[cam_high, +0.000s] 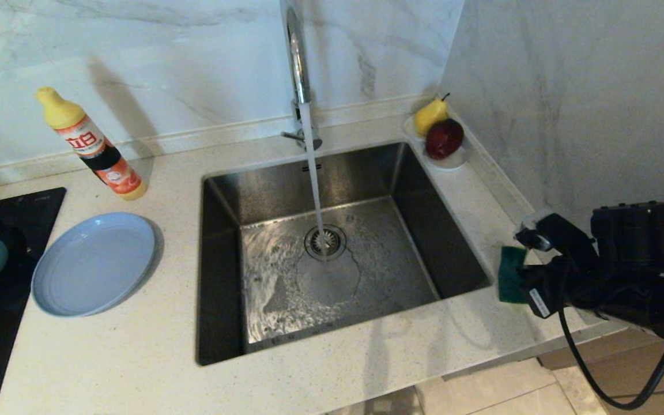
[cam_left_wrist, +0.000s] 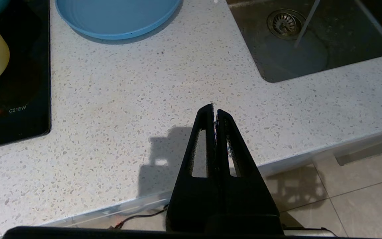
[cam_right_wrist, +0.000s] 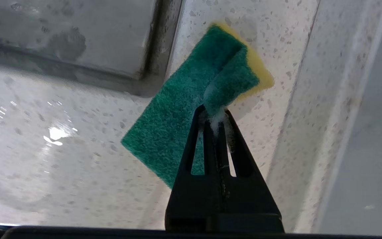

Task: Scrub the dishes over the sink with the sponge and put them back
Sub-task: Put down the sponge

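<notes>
Right gripper (cam_right_wrist: 215, 114) pinches soft green-and-yellow rectangular sponge (cam_right_wrist: 184, 109) by folded edge above speckled counter (cam_high: 499, 190), beside steel sink (cam_high: 453, 242). Light, wet, squashy; likely floppy. Left gripper (cam_left_wrist: 213, 111) clenched, empty.

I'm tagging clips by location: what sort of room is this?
Most likely a home kitchen: a steel sink with its tap running, a black induction hob set into the speckled counter.

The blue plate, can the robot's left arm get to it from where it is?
Probably yes. The left gripper, shut and empty, hangs over bare counter with nothing between it and the blue plate.
</notes>
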Tool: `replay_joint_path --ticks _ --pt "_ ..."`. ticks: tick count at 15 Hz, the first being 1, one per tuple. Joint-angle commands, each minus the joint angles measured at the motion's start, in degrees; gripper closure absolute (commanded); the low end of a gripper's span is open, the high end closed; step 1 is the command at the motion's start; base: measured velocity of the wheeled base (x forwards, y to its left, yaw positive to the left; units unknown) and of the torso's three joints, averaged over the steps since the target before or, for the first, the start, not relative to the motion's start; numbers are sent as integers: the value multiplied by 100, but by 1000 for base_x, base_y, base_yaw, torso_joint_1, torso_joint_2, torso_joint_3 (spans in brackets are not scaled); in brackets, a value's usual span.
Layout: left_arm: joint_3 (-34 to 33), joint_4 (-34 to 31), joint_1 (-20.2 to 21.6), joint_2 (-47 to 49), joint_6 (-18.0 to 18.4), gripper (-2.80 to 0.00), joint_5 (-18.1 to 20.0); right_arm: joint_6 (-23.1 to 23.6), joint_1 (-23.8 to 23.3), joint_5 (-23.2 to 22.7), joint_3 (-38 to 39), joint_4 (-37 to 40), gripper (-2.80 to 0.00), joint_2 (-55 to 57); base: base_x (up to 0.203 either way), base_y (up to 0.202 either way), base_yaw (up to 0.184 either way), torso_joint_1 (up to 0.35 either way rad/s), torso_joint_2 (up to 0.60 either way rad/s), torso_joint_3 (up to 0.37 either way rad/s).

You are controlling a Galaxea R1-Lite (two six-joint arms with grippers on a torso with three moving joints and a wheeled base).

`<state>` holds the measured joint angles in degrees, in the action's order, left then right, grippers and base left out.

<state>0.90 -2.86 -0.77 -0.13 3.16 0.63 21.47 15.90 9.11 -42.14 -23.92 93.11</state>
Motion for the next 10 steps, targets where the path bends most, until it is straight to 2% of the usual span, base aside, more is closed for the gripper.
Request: replay_joint_path --ticks 1,8,9,10 --pt "-2 -4 -2 13 1 0 -2 201 1 3 -31 -25 0 76 0 0 0 0 0 0" --pt "-2 -4 5 13 1 0 -2 516 -139 3 4 -395 0 275 0 0 0 0 0 0" --pt "-2 -4 6 13 1 0 -2 520 -148 3 -4 -446 -280 309 0 0 0 0 0 0" --pt "-2 -4 6 13 1 0 -2 524 -170 6 -4 -533 -280 363 0 0 0 0 0 0"
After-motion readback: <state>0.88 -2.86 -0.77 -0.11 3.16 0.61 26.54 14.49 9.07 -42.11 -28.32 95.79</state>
